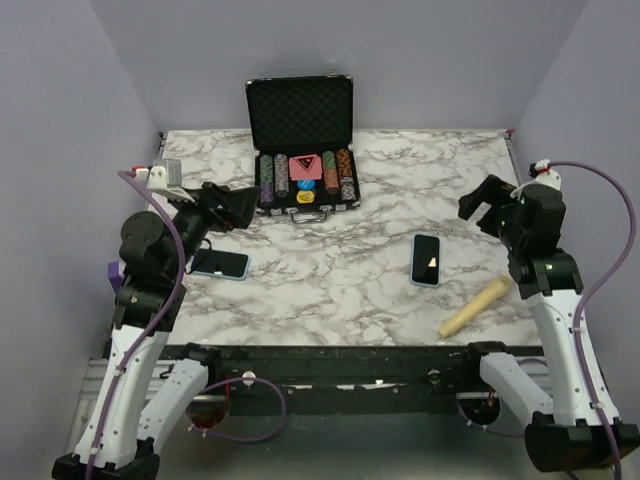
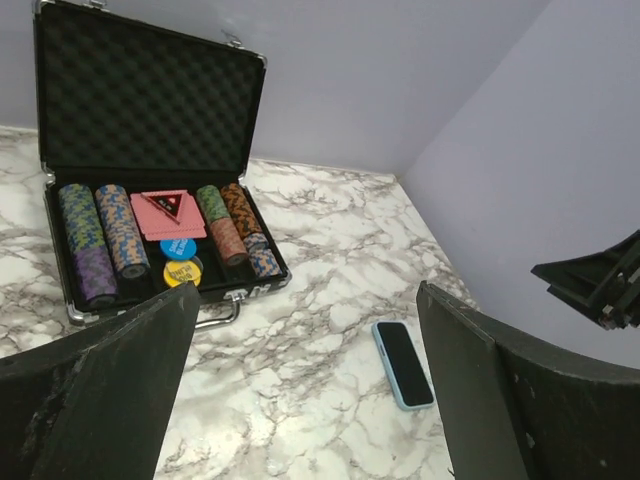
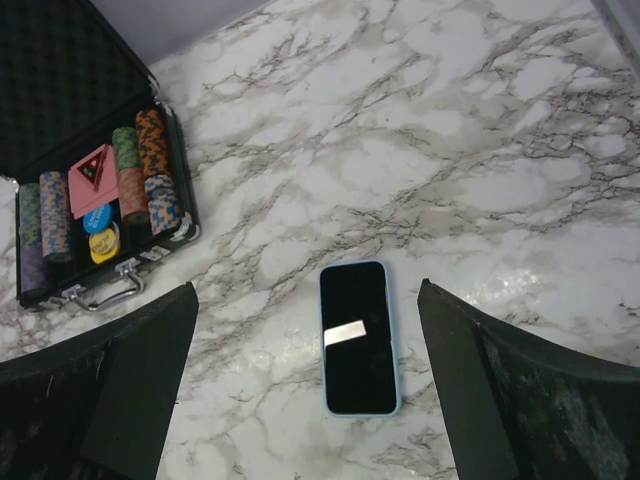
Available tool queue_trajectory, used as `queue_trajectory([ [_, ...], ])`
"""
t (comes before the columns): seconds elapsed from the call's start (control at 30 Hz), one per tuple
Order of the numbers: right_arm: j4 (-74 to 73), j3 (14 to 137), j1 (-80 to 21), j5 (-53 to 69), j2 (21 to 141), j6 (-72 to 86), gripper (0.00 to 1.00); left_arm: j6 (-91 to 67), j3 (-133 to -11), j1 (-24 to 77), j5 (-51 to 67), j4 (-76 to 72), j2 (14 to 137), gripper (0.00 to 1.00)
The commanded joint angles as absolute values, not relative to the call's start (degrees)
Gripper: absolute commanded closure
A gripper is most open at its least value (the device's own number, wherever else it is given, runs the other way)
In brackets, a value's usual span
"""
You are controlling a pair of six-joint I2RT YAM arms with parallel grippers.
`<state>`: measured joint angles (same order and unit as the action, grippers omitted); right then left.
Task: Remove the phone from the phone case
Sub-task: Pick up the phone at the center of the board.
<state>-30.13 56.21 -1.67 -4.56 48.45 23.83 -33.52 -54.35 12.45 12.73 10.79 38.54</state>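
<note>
- Two cased phones: the right phone (image 3: 358,338) lies centred below the right gripper (image 3: 310,400), its long axis running near-to-far.
- Both grippers gape wide, empty. The left gripper (image 1: 240,205) is nearer the left phone (image 1: 220,264).

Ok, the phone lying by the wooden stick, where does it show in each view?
Top external: the phone is right of centre, up-left of the wooden stick.
Left wrist: the phone is lower right of centre.
Right wrist: the phone is bottom centre.
Shared landmark: the open chip case, up-left of the phone in all three.
</note>
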Motion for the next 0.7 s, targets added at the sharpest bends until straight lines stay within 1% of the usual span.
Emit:
queue_trajectory([
  [0.0, -34.4, 59.4, -1.8, -4.0, 51.2, 23.2, 0.0, -34.2, -56.9, 12.3, 16.3, 12.7, 39.1, 0.01],
  [0.13, -37.4, 61.8, -1.7, -3.5, 56.7, 23.2, 0.0, -34.7, -58.1, 12.6, 18.1, 13.2, 40.6, 0.01],
  [0.4, -36.5, 59.5, -1.7, -0.4, 62.7, 24.3, 0.0, -34.8, -61.1, 16.9, 20.5, 14.9, 45.4, 0.01],
  [0.67, -31.9, 53.8, -1.8, 9.8, 67.2, 27.2, 0.0, -34.7, -61.3, 25.6, 17.1, 15.3, 50.0, 0.01],
])
